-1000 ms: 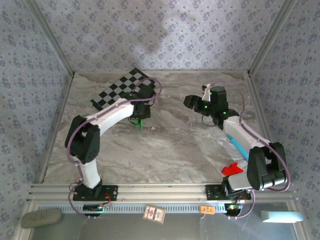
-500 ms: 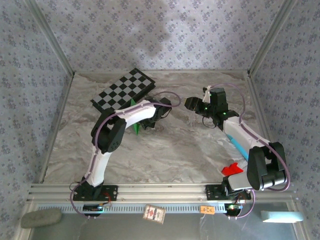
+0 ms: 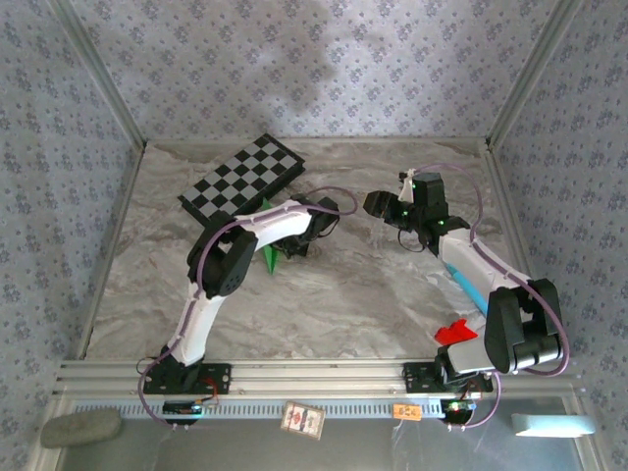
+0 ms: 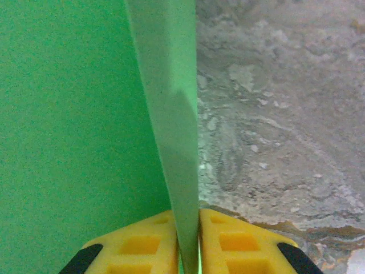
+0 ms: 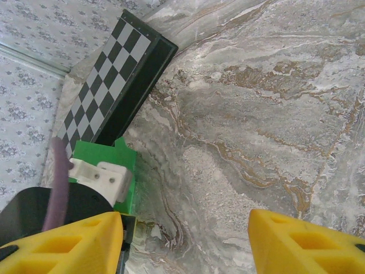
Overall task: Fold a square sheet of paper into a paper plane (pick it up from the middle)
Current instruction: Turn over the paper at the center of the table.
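The jaws of the left gripper (image 4: 188, 237) stand nearly together, pinching a folded edge of the paper plane (image 4: 68, 114) between their yellow pads (image 4: 140, 245). In the left wrist view, the pinched flap rises from the jaws straight toward 12 o'clock as a pale green strip. A broad bright-green face spreads from it across the 9 to 11 o'clock side. The marbled table (image 4: 285, 125) shows from 1 to 4 o'clock.

The right gripper (image 5: 185, 234) has its jaws parted wide, with nothing between them but bare table. In the right wrist view, the green paper sits at about 10 o'clock from those jaws, well apart from them and partly behind the left arm's white wrist piece (image 5: 102, 174). The checkered board (image 5: 108, 74) lies just beyond the paper, toward 11 o'clock.

From the top camera, the plane is a narrow green shape under the left forearm, at about 6 o'clock from the checkered board and near it. The right gripper hangs at about 2 o'clock from the plane, apart from it.
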You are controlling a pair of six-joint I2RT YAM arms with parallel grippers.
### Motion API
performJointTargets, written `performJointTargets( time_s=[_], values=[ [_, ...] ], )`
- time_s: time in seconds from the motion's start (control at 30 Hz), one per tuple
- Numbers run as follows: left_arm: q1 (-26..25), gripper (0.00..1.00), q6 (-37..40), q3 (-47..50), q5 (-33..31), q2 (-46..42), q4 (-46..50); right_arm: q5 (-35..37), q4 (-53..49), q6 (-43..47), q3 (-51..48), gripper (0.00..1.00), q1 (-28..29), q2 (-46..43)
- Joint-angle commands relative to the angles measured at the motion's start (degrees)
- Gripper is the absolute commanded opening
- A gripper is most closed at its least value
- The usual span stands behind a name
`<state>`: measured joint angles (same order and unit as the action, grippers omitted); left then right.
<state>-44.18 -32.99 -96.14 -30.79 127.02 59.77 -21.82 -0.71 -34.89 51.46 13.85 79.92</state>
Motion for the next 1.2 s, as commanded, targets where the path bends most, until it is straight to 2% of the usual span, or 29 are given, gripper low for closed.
performJointTargets(
  time_s=[0.0, 0.27, 0.6, 0.77, 0.97, 1.07, 1.17],
  values=[
    [-0.6, 0.17, 0.3, -2.0, 1.9, 1.4, 0.2, -0.1, -0.7, -0.1, -0.2, 0.62, -0.4, 0.3],
    [-1.9, 0.2, -0.2, -4.0, 3.7, 2.0, 1.2, -0.5, -0.6, -0.4, 0.0, 0.62, -0.4, 0.9],
    [-2.8, 0.34, -4.2, -4.3, 11.6, -2.5, 0.4, 0.6, -0.6, -1.7, -0.3, 0.61, -0.8, 0.8],
    [-3.0, 0.42, -6.6, -1.9, 20.7, -7.0, -5.8, 1.4, 0.1, -3.3, -1.3, 0.61, -1.8, 0.4],
    [-2.9, 0.48, -8.0, -0.9, 21.7, -13.3, -6.9, 1.6, -2.0, -1.9, -0.3, 0.61, -1.8, 1.2],
    [-2.0, 0.51, -8.8, 2.2, 22.9, -18.3, -9.3, 3.2, -7.1, 1.7, 2.7, 0.6, 0.5, 2.9],
    [0.6, 0.52, -10.7, 7.8, 25.0, -24.4, -12.6, 6.0, -12.0, 5.9, 6.4, 0.59, 5.2, 5.2]
  ],
)
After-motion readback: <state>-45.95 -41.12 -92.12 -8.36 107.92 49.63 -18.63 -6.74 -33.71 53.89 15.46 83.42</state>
